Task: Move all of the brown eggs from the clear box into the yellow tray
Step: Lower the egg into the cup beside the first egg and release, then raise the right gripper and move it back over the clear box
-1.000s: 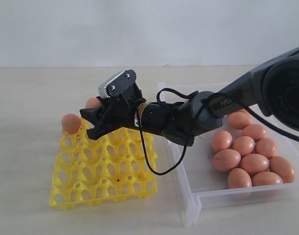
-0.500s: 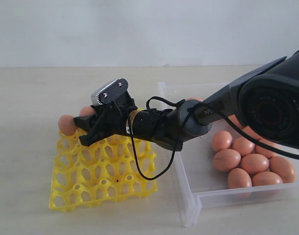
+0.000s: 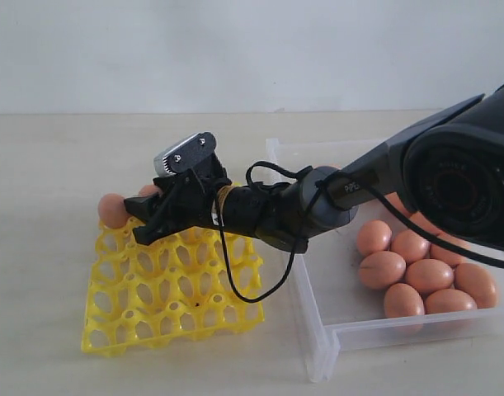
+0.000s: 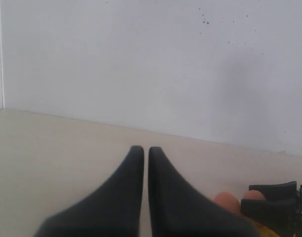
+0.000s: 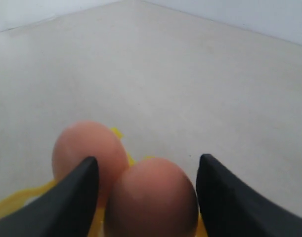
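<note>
The yellow tray (image 3: 169, 305) lies on the left of the table, with one brown egg (image 3: 113, 209) in its far left corner cup. My right gripper (image 3: 148, 216) reaches across to that corner. It stands open around a second brown egg (image 5: 151, 197), which rests in the cup beside the first (image 5: 86, 148); a thin gap shows beside the egg. Several brown eggs (image 3: 412, 272) lie in the clear box (image 3: 317, 330) on the right. My left gripper (image 4: 146, 149) is shut and empty, off to the side, looking across at the tray's eggs (image 4: 227, 201).
The right arm and its black cable (image 3: 235, 280) hang over the tray's back rows. The clear box's near left wall (image 3: 305, 297) stands close to the tray's right edge. A white wall (image 3: 252, 49) backs the table.
The right arm moved down and left, bringing the egg to the cup beside the corner egg. Its fingers have spread away from the egg.
</note>
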Controlling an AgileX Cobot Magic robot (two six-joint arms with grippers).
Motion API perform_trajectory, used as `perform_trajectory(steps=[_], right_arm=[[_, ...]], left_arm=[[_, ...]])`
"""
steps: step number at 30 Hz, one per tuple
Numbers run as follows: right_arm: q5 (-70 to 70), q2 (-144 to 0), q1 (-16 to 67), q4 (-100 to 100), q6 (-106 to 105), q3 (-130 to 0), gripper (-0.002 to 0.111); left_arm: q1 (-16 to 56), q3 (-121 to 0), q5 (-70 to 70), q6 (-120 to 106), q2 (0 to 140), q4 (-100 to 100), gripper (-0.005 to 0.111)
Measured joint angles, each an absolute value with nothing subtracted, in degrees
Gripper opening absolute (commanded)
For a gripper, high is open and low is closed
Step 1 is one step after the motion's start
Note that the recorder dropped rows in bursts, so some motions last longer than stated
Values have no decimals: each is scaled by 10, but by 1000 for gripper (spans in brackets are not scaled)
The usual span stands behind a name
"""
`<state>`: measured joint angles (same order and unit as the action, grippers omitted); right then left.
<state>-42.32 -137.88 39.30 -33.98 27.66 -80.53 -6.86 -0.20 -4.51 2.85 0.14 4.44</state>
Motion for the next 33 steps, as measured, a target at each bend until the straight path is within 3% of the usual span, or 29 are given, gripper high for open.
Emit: perform_trajectory(steps=[18, 21, 24, 28, 33], right_arm=[[-284, -1287, 393, -341, 308, -805, 53], [-248, -1264, 393, -363, 360, -805, 45], [-216, -1233, 393, -414, 415, -805, 30], [-165, -1181, 397, -539, 517, -805, -1], [-94, -1095, 411, -763, 711, -773, 0]], left_arm=[[-69, -2, -45, 28, 1, 44, 4], [-69, -2, -45, 28, 1, 44, 4], [-69, -2, -45, 28, 1, 44, 4], [-69, -2, -45, 28, 1, 44, 4], [-69, -2, -45, 28, 1, 44, 4]])
